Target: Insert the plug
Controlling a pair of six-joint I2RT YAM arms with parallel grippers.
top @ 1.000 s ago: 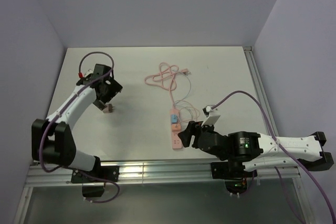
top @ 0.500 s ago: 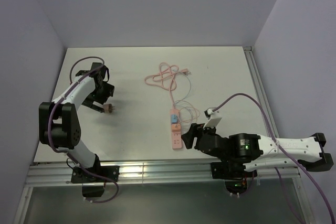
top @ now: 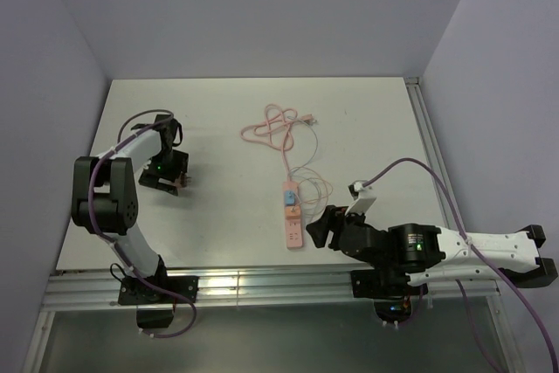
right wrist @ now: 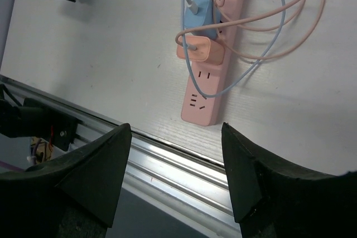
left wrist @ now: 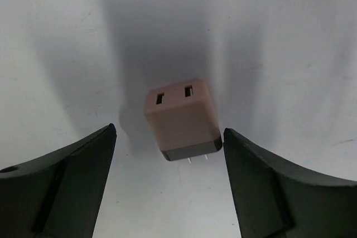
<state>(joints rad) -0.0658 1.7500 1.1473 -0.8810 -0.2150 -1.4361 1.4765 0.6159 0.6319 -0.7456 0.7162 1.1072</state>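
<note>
Plug (left wrist: 181,118) points prongs toward left pincer (left wrist: 168,137).

A pink plug (left wrist: 179,118) lies on the white counter (left wrist: 290,54), two slots on its far face, two prongs pointing near; the left end effector (left wrist: 168,133) spreads wide, its dark fingers (left wrist: 72,182) flanking the plug without touching.

White table (top: 376,120), pink power strip (top: 295,233), coiled cable (top: 275,128), plug (left wrist: 181,118) seemingly lying sideways
</note>
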